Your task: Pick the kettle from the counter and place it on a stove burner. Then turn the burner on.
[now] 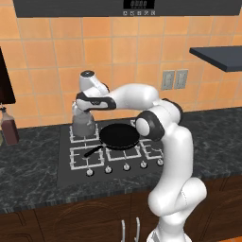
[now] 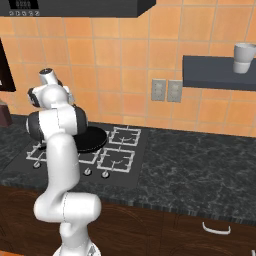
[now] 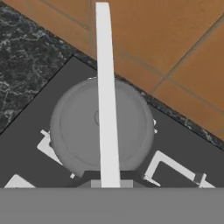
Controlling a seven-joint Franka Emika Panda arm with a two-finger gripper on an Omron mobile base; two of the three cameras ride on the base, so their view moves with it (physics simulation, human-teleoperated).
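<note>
The small dull-grey metal kettle (image 1: 83, 125) with its rounded squat body is seen over the square light-grey wire grate of the back-left stove burner (image 1: 78, 138), left of the black frying pan (image 1: 119, 136). The end effector (image 1: 86, 112) is clamped together on the thin arched handle (image 3: 105, 96). A rigid, light, slippery body is judged; the handle's top is best held.
</note>
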